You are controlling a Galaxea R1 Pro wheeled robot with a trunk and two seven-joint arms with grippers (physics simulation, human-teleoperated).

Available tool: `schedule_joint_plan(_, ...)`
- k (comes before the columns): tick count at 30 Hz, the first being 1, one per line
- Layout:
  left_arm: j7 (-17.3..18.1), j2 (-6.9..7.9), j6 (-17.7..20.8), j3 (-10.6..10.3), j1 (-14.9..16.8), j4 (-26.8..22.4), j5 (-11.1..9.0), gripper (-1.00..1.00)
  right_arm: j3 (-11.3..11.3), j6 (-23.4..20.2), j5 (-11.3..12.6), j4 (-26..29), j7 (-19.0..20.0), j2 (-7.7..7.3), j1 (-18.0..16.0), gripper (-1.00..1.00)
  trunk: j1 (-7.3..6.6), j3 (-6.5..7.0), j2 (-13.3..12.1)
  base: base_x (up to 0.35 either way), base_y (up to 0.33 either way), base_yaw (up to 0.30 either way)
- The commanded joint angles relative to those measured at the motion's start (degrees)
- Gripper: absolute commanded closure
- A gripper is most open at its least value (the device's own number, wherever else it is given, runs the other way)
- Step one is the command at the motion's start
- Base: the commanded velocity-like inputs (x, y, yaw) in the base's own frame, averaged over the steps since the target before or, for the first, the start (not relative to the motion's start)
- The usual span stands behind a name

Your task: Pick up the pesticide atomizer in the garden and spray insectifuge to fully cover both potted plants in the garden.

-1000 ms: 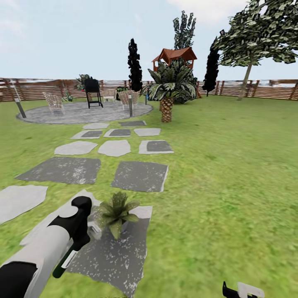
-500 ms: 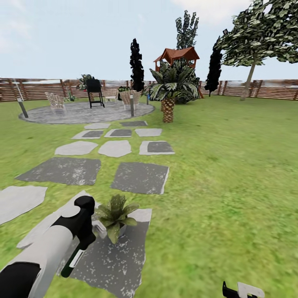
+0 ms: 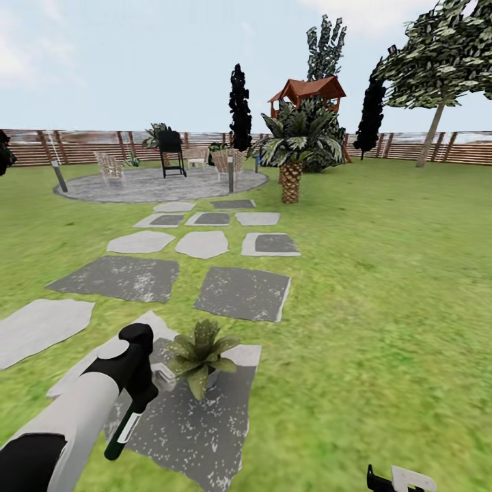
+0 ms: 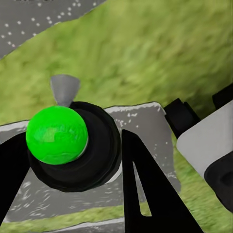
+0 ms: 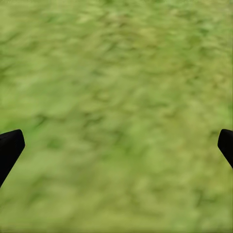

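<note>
Left arm [image 3: 89, 400] holds pesticide atomizer [image 3: 126, 427] beside potted plant [image 3: 200, 353]

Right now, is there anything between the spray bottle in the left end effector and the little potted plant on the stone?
Nothing visible does. The pesticide atomizer hangs in the left end effector just beside the potted plant, above the grey stepping stone, with open air between them.

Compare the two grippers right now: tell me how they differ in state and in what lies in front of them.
The left gripper is shut on the pesticide atomizer; the right gripper is open and holds nothing. The left gripper hangs beside the potted plant over a grey stepping stone; the right gripper faces bare grass. Both have black fingers.
</note>
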State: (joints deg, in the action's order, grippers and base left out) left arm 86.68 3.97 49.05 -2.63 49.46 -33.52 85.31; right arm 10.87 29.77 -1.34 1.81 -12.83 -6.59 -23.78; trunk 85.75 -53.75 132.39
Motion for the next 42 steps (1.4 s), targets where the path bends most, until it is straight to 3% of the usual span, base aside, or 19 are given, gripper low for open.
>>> schedule_joint_plan(1, 0.51, 0.02, 0.57, -0.27, 0.02, -0.06, 0.30, 1.00, 0.21, 0.20, -0.15, -0.05, -0.05, 0.00, -0.04, -1.00, -0.01, -0.06, 0.02, 0.089, -0.042, 0.001)
schedule_joint_plan(12, -0.07, 0.07, 0.61, -0.23, 0.02, -0.30, 0.36, 1.00, 0.20, 0.20, -0.15, -0.08, -0.07, 0.00, -0.04, -1.00, -0.01, -0.06, 0.02, 0.076, -0.230, 0.009)
schedule_joint_plan(19, -1.44, 0.11, 0.61, -0.03, 0.02, -0.36, 0.30, 1.00, 0.17, 0.20, -0.15, -0.11, -0.09, 0.09, -0.04, -1.00, -0.01, -0.06, 0.02, 0.000, -0.272, 0.238)
schedule_joint_plan(22, -2.28, 0.16, 0.61, 3.53, 0.02, -0.39, 0.38, 1.00, 0.18, 0.20, -0.15, -0.12, -0.07, 0.09, -0.04, -1.00, -0.01, -0.06, 0.02, 0.000, -0.244, 0.276)
schedule_joint_plan(25, -6.63, -0.02, 0.61, 5.79, 0.02, 0.30, 0.34, 1.00, 0.20, 0.20, -0.15, -0.09, -0.09, 0.09, -0.04, -1.00, -0.01, -0.06, 0.02, 0.093, -0.102, 0.277)
schedule_joint_plan(42, -8.15, -0.56, 0.61, 6.01, 0.02, 0.23, 0.82, 1.00, 0.21, 0.20, -0.15, -0.12, -0.09, 0.09, -0.04, -1.00, -0.01, -0.06, 0.02, 0.098, -0.068, 0.073)
